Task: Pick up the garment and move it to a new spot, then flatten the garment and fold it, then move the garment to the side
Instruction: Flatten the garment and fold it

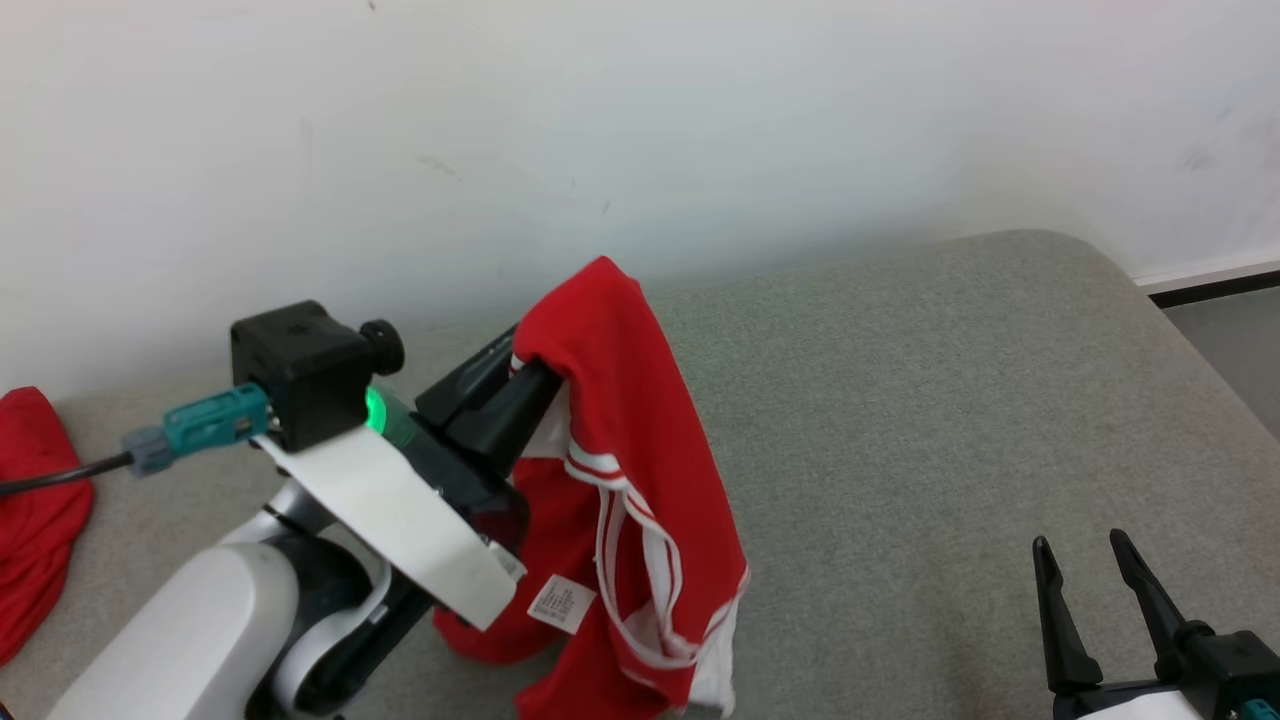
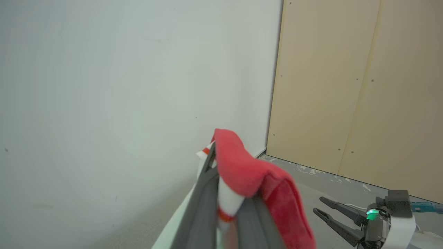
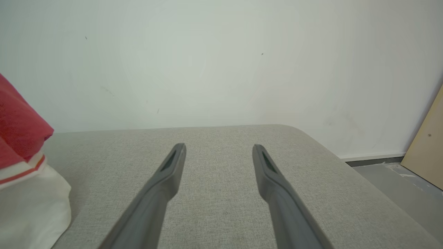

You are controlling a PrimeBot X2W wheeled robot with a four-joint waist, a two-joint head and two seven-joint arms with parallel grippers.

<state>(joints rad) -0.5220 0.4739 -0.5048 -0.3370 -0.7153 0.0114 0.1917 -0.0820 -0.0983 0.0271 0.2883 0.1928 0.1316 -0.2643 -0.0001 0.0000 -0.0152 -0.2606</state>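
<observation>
Currently held: red garment (image 1: pixel 640 440) with white striped trim, pinched at an upper fold, draped over the fingers and hanging in loose folds above the left half of the desk (image 1: pixel 950 400).
Left claw (image 1: pixel 528 382): closed tight on the garment, raised above the desk's left half, fingers angled toward the desk's far edge.
Right claw (image 1: pixel 1080 545): spread wide, holding nothing, poised over the desk's near right corner, well apart from the garment.
Garment's lower end: down close to the desk's near edge; contact with the desk top not discernible.
Care label (image 1: pixel 562 603): white, printed, dangling from the garment toward the desk's near edge.
Desk surface: grey fabric top, rounded far right corner, far edge against a white wall (image 1: pixel 600 120).
Second red cloth (image 1: pixel 35 500): lying at the desk's left end, apart from the held garment.
Floor (image 1: pixel 1230 330): grey, beyond the desk's right end.
Wooden panel (image 2: pixel 346 86): pale, upright, past the desk's right end.
</observation>
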